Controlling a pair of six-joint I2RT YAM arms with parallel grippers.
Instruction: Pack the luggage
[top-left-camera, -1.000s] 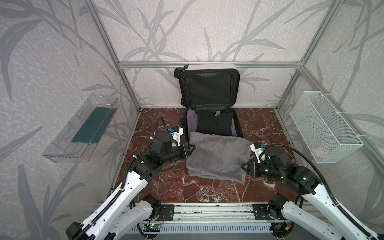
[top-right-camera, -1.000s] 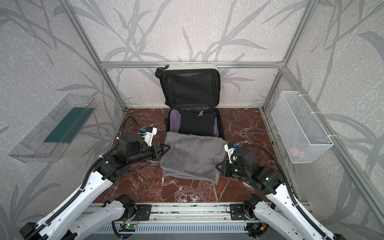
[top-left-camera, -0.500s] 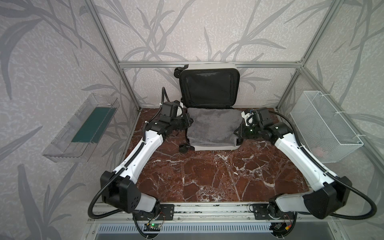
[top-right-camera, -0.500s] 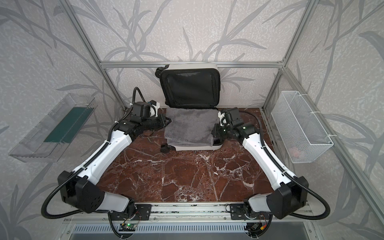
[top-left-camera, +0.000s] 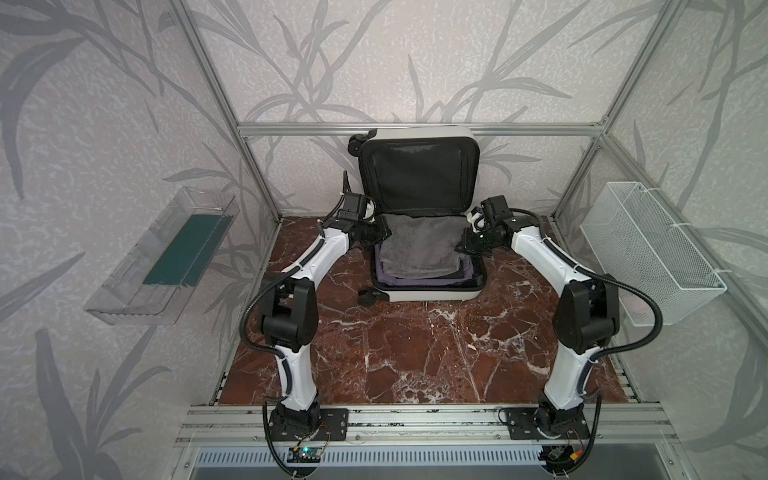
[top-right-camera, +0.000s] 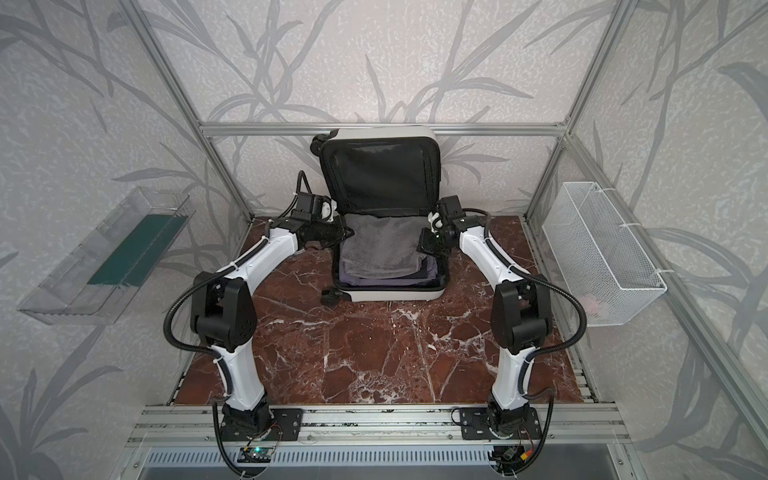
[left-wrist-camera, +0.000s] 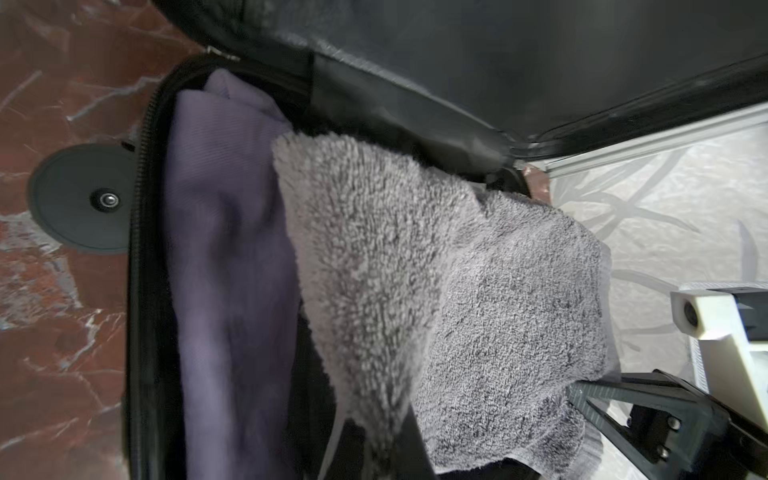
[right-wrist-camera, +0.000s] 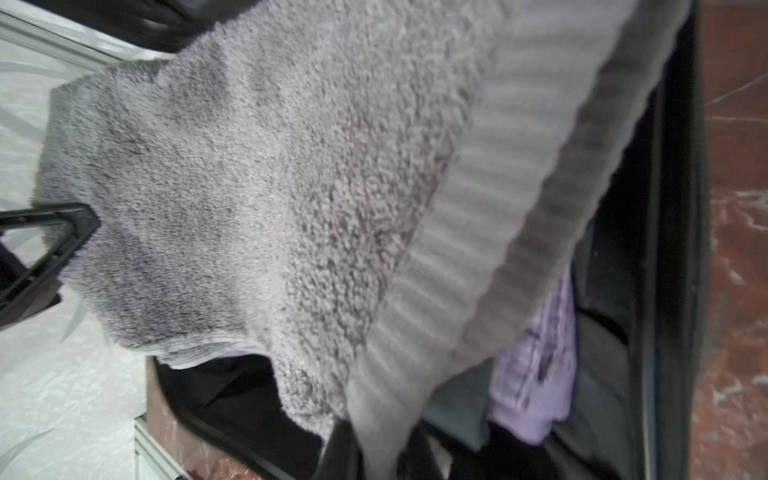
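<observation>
The luggage (top-left-camera: 432, 294) (top-right-camera: 395, 296) lies open at the back of the floor in both top views, white shell down and black-lined lid (top-left-camera: 417, 176) upright against the wall. A grey towel (top-left-camera: 419, 249) (top-right-camera: 380, 249) (left-wrist-camera: 457, 291) (right-wrist-camera: 249, 166) hangs stretched over its open half, above a purple garment (top-left-camera: 415, 280) (left-wrist-camera: 224, 249) (right-wrist-camera: 536, 374). My left gripper (top-left-camera: 384, 237) (top-right-camera: 347, 235) (left-wrist-camera: 374, 449) is shut on the towel's left edge. My right gripper (top-left-camera: 461, 245) (top-right-camera: 424, 245) (right-wrist-camera: 382, 449) is shut on its right edge. The towel's pile hides both sets of fingertips.
A clear tray (top-left-camera: 166, 257) with a green strip hangs on the left wall. A white wire basket (top-left-camera: 648, 249) hangs on the right wall. A black suitcase wheel (left-wrist-camera: 83, 199) sits on the marble floor (top-left-camera: 415, 353) in front of the case.
Both arms carried the grey towel from the front of the floor back over the open luggage. The towel now sags lower into the case, still held at both edges.
</observation>
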